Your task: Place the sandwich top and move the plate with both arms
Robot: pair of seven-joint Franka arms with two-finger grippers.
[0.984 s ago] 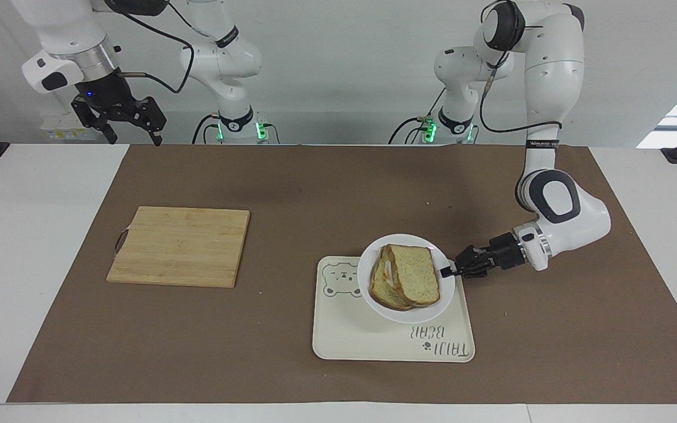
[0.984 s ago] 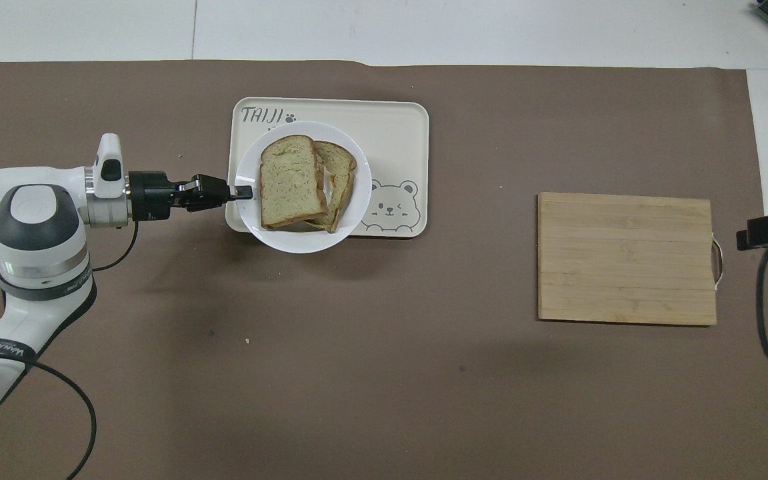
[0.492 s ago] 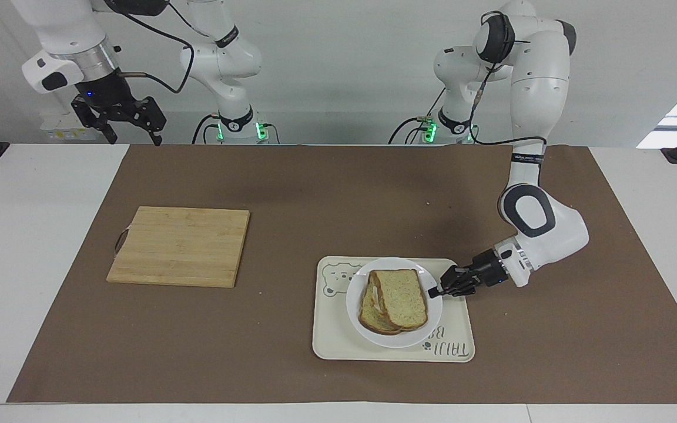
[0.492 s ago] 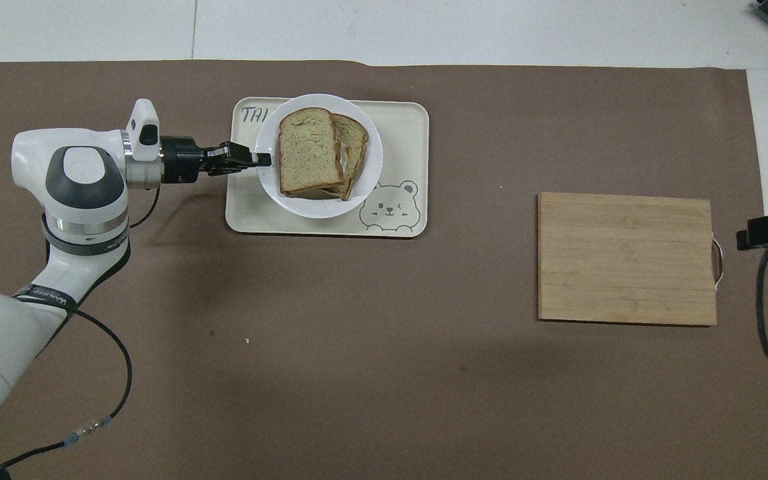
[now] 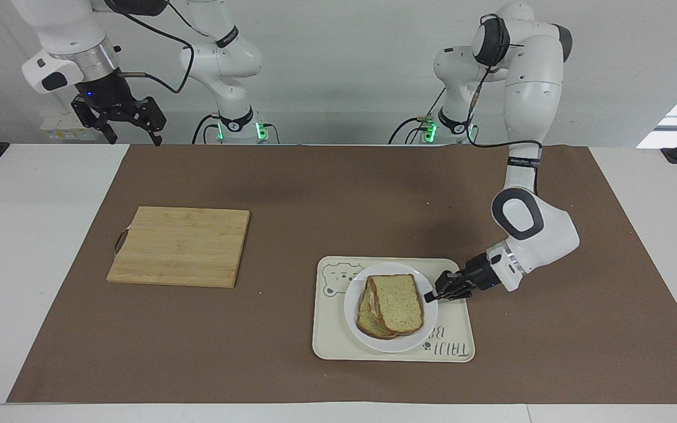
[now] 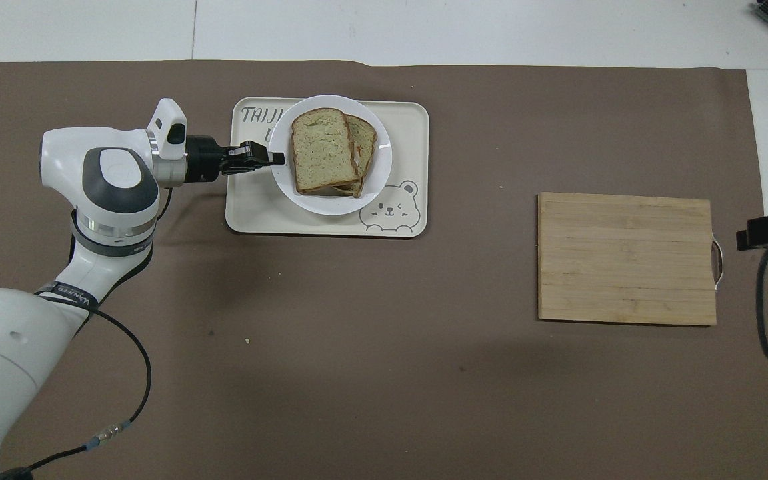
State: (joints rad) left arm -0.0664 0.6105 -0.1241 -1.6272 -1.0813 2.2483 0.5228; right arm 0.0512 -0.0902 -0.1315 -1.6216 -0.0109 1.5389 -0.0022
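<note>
The white plate (image 5: 355, 320) is over the cream tray (image 5: 338, 343), toward the left arm's end of the table. The sandwich top (image 5: 398, 302), a tan slice with a brown crust, lies on another slice on the plate. My left gripper (image 5: 431, 297) is shut on the plate's rim at the side toward the left arm's end. In the overhead view the left gripper (image 6: 279, 159) holds the plate (image 6: 331, 205) with the sandwich top (image 6: 321, 150) on it. I cannot tell whether the plate rests on the tray. My right gripper (image 5: 133, 136) waits open and raised beside the right arm's end of the table.
The tray (image 6: 257, 217) has a bear drawing. A bamboo cutting board (image 5: 180, 245) lies bare toward the right arm's end and also shows in the overhead view (image 6: 626, 258). A brown mat (image 5: 338, 194) covers the table.
My left gripper has carried the plate with the sandwich away from the robots and lower, from overhanging the tray's near edge to over the tray's middle. The right arm has not moved.
</note>
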